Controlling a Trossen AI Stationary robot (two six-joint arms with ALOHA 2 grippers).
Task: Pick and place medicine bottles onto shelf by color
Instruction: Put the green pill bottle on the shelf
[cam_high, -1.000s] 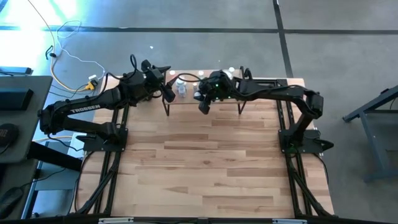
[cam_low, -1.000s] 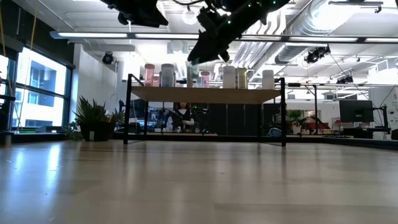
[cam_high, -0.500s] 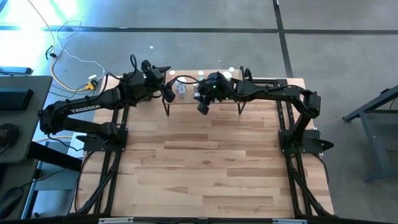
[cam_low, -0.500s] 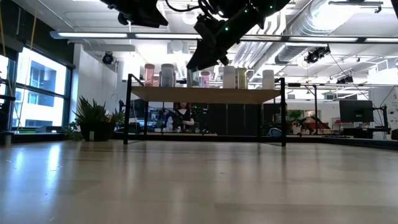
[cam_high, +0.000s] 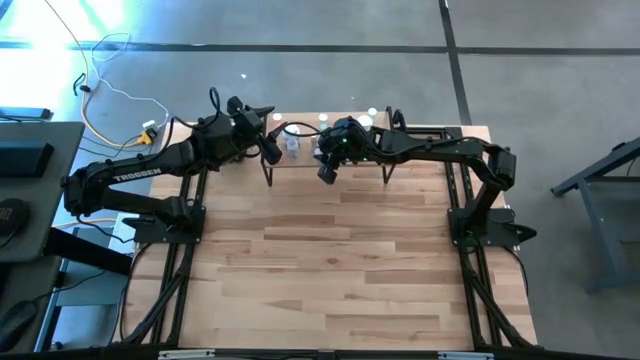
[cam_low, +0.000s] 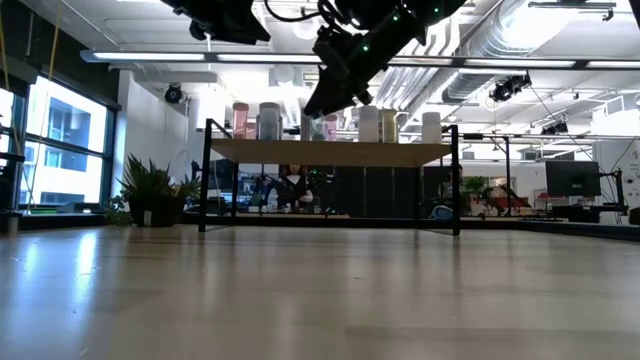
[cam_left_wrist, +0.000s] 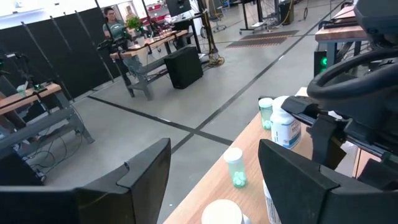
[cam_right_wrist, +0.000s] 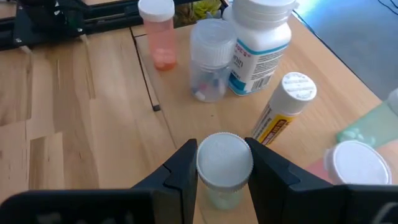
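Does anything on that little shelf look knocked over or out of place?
Nothing does: a white-capped tube with a yellow label stands upright among the bottles beside the big white bottle. The right gripper holds another bottle upright.

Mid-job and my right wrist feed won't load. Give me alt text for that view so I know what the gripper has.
The right gripper is shut on a white-capped bottle above the light-wood shelf. Beyond it stand a pink vial, a clear vial and a large white bottle with a blue label; a white-capped yellow-labelled bottle stands beside them.
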